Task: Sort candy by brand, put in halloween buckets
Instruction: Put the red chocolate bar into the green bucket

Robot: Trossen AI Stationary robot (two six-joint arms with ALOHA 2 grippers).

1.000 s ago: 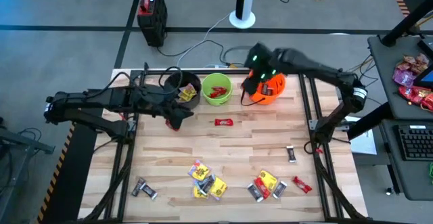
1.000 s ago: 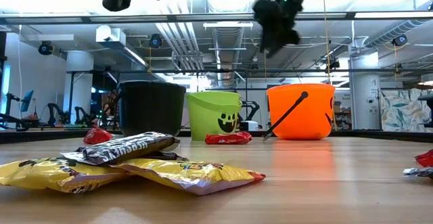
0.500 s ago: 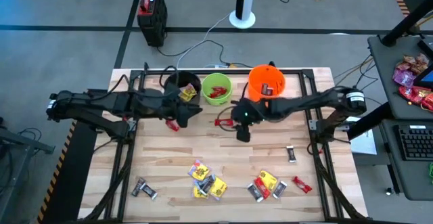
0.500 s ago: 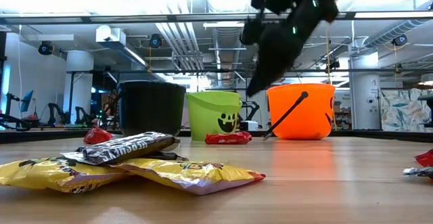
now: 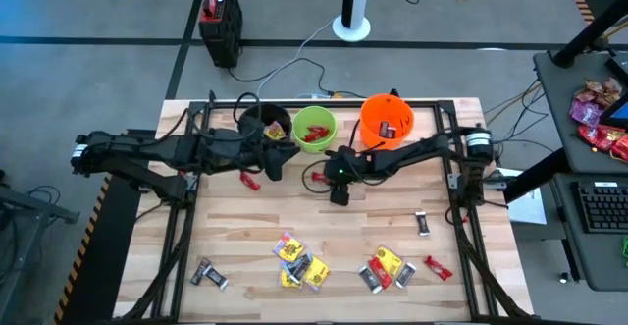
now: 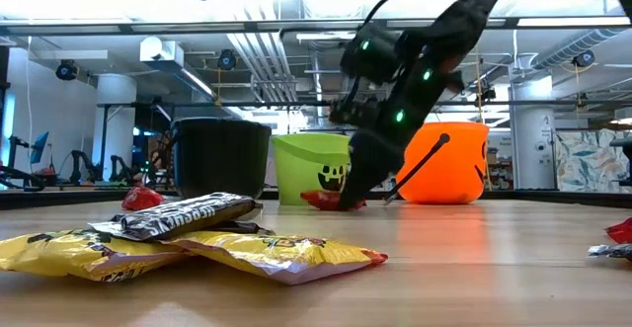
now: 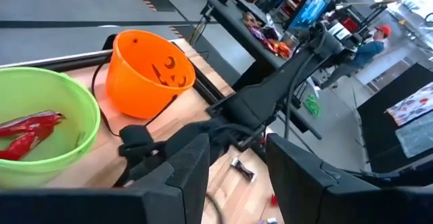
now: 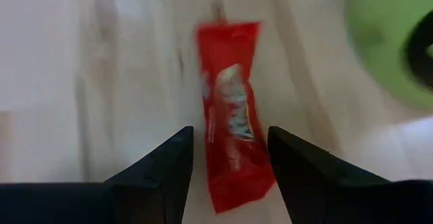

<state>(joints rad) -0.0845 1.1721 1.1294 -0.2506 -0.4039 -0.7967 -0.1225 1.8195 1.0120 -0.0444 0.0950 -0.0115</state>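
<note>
- Working across the wooden table (image 5: 324,222), I have both arms reaching toward frame centre in the high view, the left from the left edge, the right from the right edge.
- Buckets stand in a row at upper centre of the high view: black bucket (image 5: 257,122), lime green bucket (image 5: 315,129) with red pieces inside, orange bucket (image 5: 387,121) with a dark piece inside.
- My right gripper (image 5: 338,181) sits just below the green bucket, low over the red bar (image 8: 232,143). Its fingers (image 8: 159,173) stand apart on either side of the wrapper, gripping nothing.
- My left gripper (image 7: 233,166) hovers near the black and green buckets, fingers parted and empty.
- Step in hand, as I judge it: picking the red bar. The next move calls for lowering, closing across the wrapper, then carrying it to the green bucket, where the other red pieces lie.
- Remaining candy lies at lower centre of the high view: yellow packets (image 5: 290,251), dark bars (image 5: 210,275), a second red bar (image 5: 437,267).
</note>
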